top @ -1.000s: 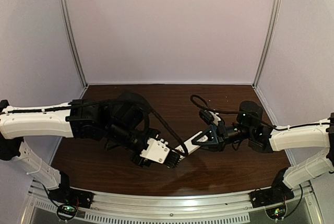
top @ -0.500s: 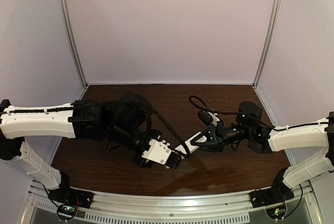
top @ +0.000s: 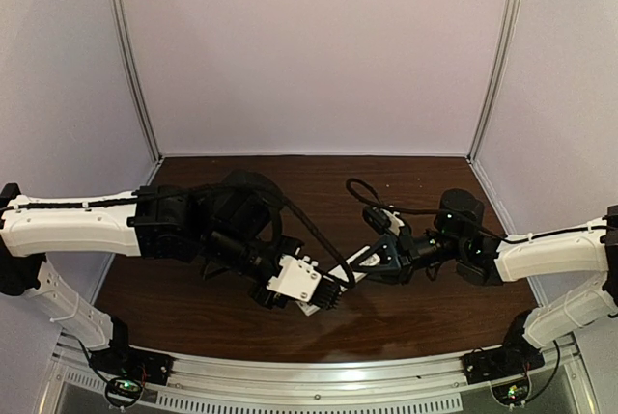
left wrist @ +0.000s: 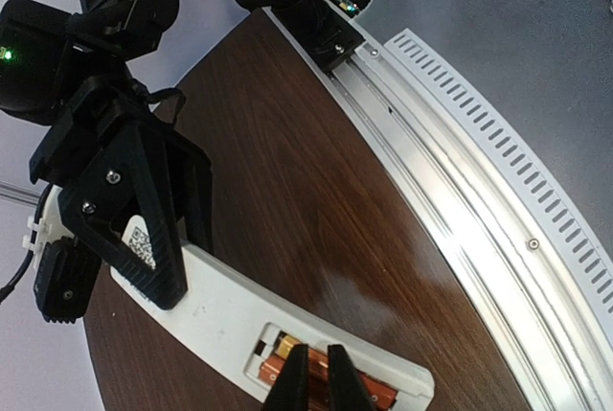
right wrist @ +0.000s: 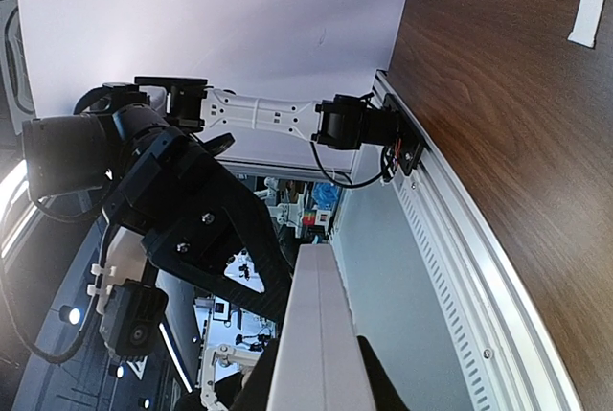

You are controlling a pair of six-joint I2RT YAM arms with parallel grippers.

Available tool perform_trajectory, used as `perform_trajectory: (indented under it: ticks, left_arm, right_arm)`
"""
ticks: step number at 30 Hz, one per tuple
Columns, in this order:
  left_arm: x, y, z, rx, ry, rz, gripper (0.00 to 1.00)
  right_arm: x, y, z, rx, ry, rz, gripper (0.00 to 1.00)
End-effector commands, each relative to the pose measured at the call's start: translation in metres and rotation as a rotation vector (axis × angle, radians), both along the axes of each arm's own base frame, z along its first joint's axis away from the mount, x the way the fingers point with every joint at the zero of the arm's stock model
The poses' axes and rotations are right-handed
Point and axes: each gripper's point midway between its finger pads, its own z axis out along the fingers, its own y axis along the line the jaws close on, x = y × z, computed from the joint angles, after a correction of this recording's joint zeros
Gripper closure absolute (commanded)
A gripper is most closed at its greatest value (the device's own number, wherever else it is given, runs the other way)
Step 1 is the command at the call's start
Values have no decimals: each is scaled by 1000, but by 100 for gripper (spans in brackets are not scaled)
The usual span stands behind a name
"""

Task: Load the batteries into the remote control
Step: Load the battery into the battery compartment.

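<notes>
Left wrist view: the batteries (left wrist: 276, 361) lie orange in the open bay (left wrist: 264, 340) at the lower end of the remote control (left wrist: 225, 310), bottom centre. Its long axis runs upper left to lower right. Our left gripper (left wrist: 314, 380), fingers all but shut with nothing seen between them, sits right over them. The right gripper (left wrist: 158, 267) clamps the upper-left end. That end carries a QR sticker (left wrist: 141, 241); we read no writing.
</notes>
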Motion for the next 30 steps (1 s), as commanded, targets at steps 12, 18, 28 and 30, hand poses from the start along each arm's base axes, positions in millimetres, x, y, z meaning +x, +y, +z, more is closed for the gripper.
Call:
perform_trajectory:
  ticks: [12, 18, 28, 30]
  left_arm:
    - [40, 6, 55, -174, 106, 282, 59]
    - [44, 5, 39, -180, 179, 362, 58]
    - [43, -4, 10, -135, 266, 397, 51]
    - [44, -5, 3, -119, 272, 406, 49]
  right_arm:
    - [13, 3, -5, -114, -252, -44, 100]
    - [16, 5, 2, -95, -265, -54, 100]
    - [18, 7, 11, -81, -271, -60, 100]
    - [18, 7, 13, -75, -271, -59, 100]
